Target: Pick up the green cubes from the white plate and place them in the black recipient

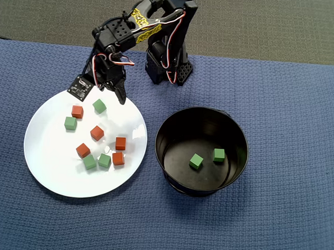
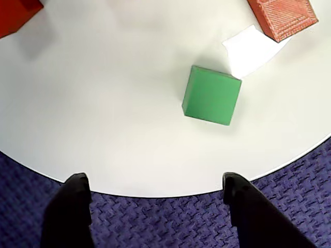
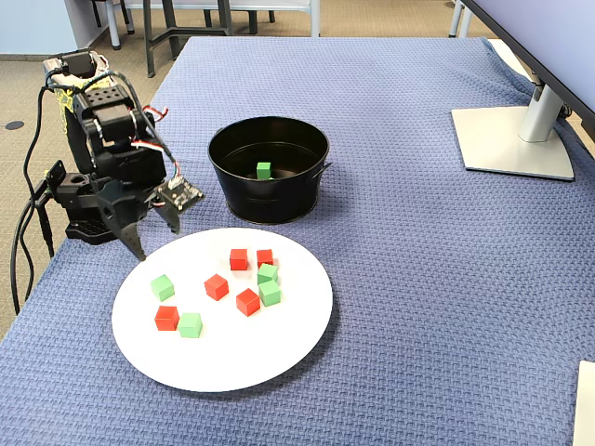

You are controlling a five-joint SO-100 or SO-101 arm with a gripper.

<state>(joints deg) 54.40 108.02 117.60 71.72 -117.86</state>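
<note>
While the jaws [image 2: 155, 188] hang partly open and empty over the near rim of the white plate [image 1: 54, 175], the nearest green cube [image 2: 211, 95] sits just ahead of them in the wrist view, a touch right of the midline between the two black fingertips [image 2: 77, 188], so the reach looks to be forward and slightly right. It is a cube, so no long axis to line up, though its faces sit a little skewed to the jaws. In the overhead view that same cube [image 1: 99, 106] lies near the plate's upper edge, right by the gripper. Count time: four green cubes on the plate, the others being one at the left [image 1: 70, 123] and a pair low down [image 1: 89, 162] [image 1: 104, 160]; five red cubes [image 1: 97, 133] scattered among them; and two green ones already in the black pot [image 1: 172, 125], side by side on its floor [image 1: 196, 161] [image 1: 219, 155]. Plate and pot sit close together on the blue-clothed tabletop [image 1: 289, 108]. A small patch of reflected light shows just beyond the target.
</note>
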